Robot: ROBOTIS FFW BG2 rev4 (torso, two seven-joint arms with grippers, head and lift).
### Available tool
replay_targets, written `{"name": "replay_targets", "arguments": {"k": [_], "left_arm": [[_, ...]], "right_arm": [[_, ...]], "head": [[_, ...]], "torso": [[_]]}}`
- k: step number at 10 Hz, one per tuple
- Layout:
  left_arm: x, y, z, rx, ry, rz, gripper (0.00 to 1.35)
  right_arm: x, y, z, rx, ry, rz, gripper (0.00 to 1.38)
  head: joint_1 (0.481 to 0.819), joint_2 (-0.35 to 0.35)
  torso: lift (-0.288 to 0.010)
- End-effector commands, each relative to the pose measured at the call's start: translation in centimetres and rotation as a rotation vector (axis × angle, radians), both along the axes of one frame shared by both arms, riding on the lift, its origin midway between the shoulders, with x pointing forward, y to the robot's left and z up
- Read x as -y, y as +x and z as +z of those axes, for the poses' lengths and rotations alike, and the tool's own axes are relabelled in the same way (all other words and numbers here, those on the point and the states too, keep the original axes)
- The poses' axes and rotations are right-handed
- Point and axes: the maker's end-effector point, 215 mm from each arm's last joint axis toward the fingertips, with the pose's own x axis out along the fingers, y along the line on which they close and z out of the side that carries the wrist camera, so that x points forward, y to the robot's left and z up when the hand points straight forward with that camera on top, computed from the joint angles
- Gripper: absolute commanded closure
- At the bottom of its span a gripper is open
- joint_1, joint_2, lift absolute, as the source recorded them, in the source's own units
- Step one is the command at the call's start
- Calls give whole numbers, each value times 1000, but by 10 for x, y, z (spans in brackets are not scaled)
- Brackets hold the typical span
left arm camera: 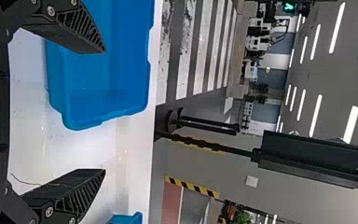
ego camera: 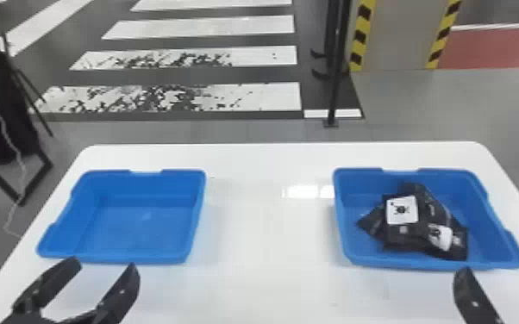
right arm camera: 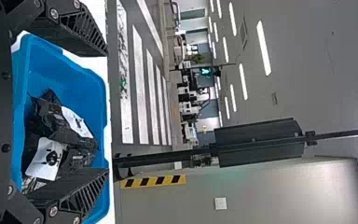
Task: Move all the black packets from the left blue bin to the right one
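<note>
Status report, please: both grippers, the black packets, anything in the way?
Left black gripper, right black gripper: open, empty. Black packets with white labels: piled in right blue plastic bin. Left blue bin: no packets seen. No obstruction seen.

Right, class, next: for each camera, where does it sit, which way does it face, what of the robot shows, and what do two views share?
Head view: on the head, facing forward and down at the table; left hand and right hand show low.
Left wrist view: on the left wrist, facing out past its open fingers over the left bin.
Right wrist view: on the right wrist, facing out past its open fingers over the right bin.
Shared by head and right wrist: black packets inside the right bin.
</note>
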Motion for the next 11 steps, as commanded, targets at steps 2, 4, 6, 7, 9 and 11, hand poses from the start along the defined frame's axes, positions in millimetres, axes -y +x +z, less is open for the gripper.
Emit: {"name": "replay_targets", "arguments": {"k": [2,4,6,7,9,11], "left_arm": [[-1,-1,-2,-6,-3,5,136],[-1,-2,-3,-11,-4,5,136],[-1,-2,-4,-13,-5,4,136],[-1,-2,-4,-13,-5,4,136],[-1,-3,-7,-24,-12,5,136],[-2,-3,-6,-21,-11,7,136]], "right_arm": [[0,0,0,0,1,-1,148],[0,0,-2,-4,7,-1,154],[0,0,-2,-4,9,-1,154],[0,0,-2,-3,13,-2,163],[-2,-1,-5,-9,28,2,168],[-7,0,-7,-12,52,10,168]], "head": [[695,88],[695,90],[695,90],[695,90],[695,90],[695,94]], "torso": [[-138],[-138],[-138],[-138],[-138],[-138]]}}
